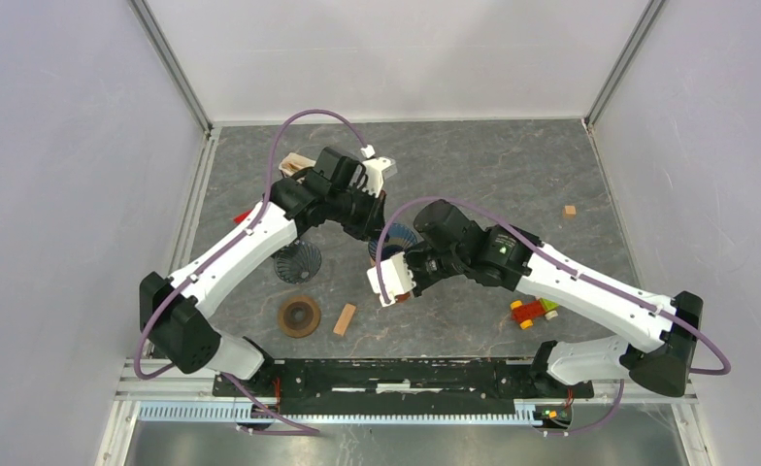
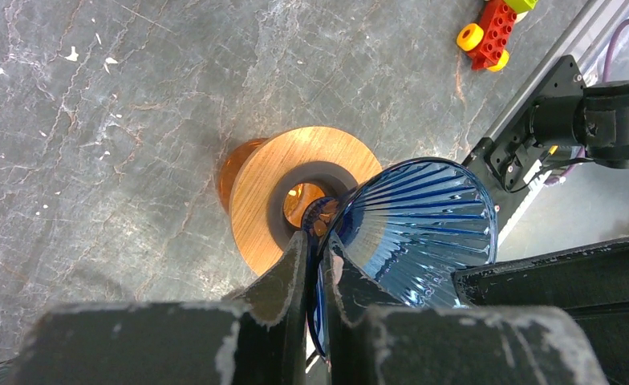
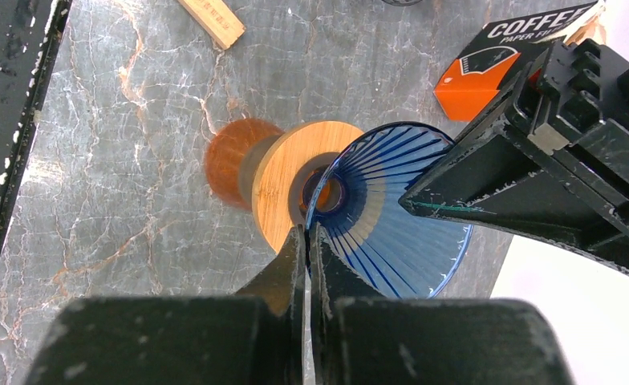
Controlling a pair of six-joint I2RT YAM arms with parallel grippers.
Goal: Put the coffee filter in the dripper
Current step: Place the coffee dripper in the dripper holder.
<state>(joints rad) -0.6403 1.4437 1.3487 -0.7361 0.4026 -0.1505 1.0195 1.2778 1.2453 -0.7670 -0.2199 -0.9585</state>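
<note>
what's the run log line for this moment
left jaws: shut on blue dripper rim | right jaws: shut on same rim | dripper inside: empty | filter box: not gripped

The dripper [image 3: 399, 233] is glossy ribbed translucent blue, the separate stand's collar [image 3: 283, 180] smooth wood, the tabletop [image 3: 119, 120] matt veined.

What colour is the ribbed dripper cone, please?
Translucent blue dripper, clearest in the right wrist view.
</note>
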